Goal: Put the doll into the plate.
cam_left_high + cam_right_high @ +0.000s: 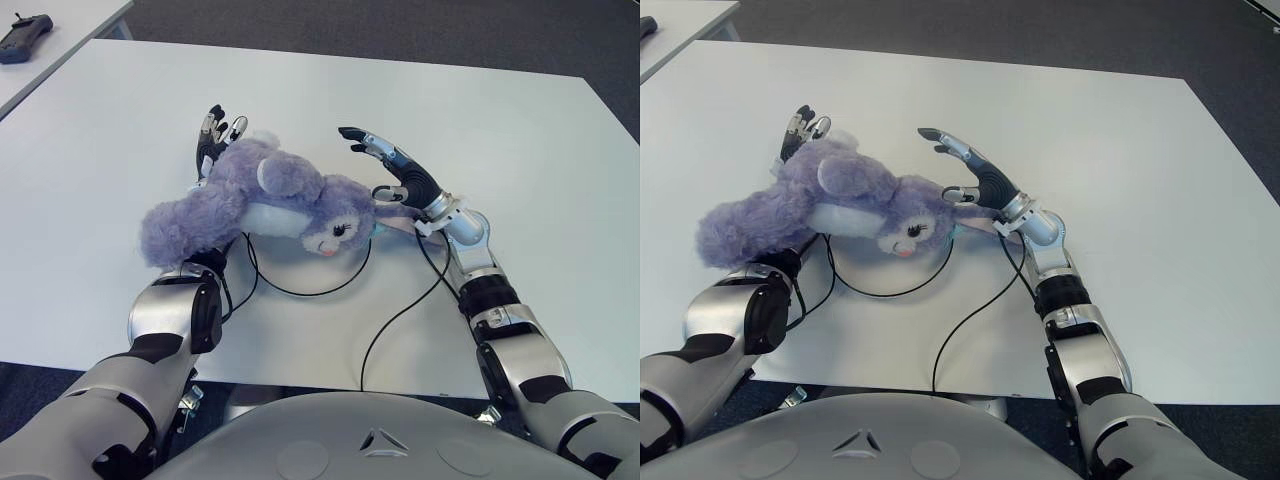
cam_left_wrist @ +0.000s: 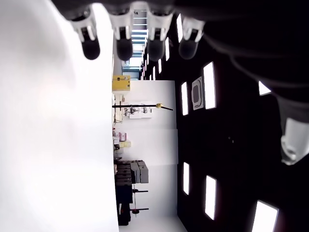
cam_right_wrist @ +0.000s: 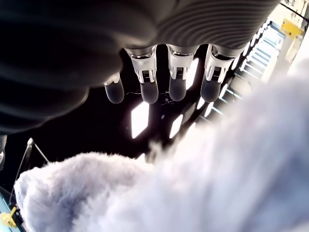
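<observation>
A fluffy purple doll [image 1: 270, 200] with a white belly lies on its side on the white table [image 1: 500, 130], its face turned toward me. My left hand [image 1: 222, 125] is partly hidden by the doll's body; its straight fingers and thumb stick out past it, and nothing lies in its palm. My right hand [image 1: 385, 160] stands open just right of the doll's head, fingers stretched, with the purple fur [image 3: 217, 169] close against its palm. No plate shows in any view.
Black cables [image 1: 400, 310] loop over the table in front of the doll and run toward the near edge. A dark handheld device [image 1: 25, 38] lies on a second table [image 1: 80, 15] at the far left. Dark floor surrounds the table.
</observation>
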`<action>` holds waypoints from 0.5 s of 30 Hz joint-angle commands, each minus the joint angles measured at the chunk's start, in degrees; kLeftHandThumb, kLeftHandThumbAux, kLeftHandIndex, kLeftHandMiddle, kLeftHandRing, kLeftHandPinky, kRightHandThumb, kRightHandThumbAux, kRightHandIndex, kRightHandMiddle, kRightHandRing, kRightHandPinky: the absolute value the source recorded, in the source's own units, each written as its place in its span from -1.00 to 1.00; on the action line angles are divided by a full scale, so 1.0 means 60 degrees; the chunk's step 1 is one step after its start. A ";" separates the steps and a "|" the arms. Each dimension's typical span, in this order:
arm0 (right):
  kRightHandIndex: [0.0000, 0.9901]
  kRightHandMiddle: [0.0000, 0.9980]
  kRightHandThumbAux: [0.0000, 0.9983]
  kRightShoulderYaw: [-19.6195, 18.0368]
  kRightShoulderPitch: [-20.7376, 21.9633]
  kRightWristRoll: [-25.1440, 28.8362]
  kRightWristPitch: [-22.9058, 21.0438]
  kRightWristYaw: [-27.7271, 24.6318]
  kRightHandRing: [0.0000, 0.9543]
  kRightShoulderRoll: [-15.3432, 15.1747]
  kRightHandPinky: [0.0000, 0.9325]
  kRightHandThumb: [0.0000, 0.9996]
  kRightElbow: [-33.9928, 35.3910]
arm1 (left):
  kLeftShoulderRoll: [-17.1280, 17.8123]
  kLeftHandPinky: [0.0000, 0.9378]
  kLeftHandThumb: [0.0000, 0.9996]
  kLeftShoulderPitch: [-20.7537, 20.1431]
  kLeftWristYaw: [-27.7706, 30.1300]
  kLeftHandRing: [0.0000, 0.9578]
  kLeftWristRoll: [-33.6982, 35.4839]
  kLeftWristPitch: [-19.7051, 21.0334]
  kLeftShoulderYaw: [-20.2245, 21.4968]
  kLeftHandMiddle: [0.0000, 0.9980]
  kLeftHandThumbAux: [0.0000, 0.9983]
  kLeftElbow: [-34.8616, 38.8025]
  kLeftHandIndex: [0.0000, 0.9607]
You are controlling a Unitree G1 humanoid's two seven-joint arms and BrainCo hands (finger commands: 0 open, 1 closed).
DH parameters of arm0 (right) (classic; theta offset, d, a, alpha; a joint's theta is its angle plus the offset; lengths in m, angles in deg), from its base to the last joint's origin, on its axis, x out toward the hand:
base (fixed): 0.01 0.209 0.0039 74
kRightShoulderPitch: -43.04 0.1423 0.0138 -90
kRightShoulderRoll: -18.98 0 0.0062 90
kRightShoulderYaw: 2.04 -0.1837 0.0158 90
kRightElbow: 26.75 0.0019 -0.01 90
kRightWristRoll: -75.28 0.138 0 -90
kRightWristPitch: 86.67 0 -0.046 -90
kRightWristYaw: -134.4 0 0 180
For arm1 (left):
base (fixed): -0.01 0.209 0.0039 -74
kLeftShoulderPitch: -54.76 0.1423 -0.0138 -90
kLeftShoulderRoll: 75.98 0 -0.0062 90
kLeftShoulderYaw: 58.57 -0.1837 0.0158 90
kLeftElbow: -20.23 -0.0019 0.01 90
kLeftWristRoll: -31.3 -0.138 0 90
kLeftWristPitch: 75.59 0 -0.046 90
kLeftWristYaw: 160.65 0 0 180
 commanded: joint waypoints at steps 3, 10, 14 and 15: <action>-1.00 -1.00 -0.41 -0.0045 -0.0252 -0.0280 -0.0159 -0.0031 -1.00 -0.0052 -1.00 -0.78 0.0285 | -0.0646 -1.00 -1.00 0.1902 0.0045 -1.00 -0.0016 0.1393 0.0000 -0.89 -0.07 -0.1438 -1.00; -1.00 -1.00 -0.41 -0.0107 -0.0229 -0.0232 -0.0364 -0.0061 -1.00 -0.0131 -1.00 -0.77 0.0472 | -0.0644 -1.00 -1.00 0.1899 0.0010 -0.99 -0.0017 0.1386 0.0000 -0.89 -0.06 -0.1433 -1.00; -1.00 -1.00 -0.41 -0.0186 0.0004 -0.0174 -0.0363 -0.0068 -1.00 -0.0096 -1.00 -0.78 0.0124 | -0.0648 -1.00 -1.00 0.1902 0.0018 -0.99 -0.0018 0.1353 -0.0004 -0.89 -0.07 -0.1426 -1.00; -1.00 -1.00 -0.40 -0.0213 0.0067 -0.0162 -0.0341 -0.0047 -1.00 -0.0073 -1.00 -0.79 0.0027 | -0.0647 -1.00 -1.00 0.1901 0.0023 -0.99 -0.0021 0.1350 -0.0008 -0.89 -0.08 -0.1424 -1.00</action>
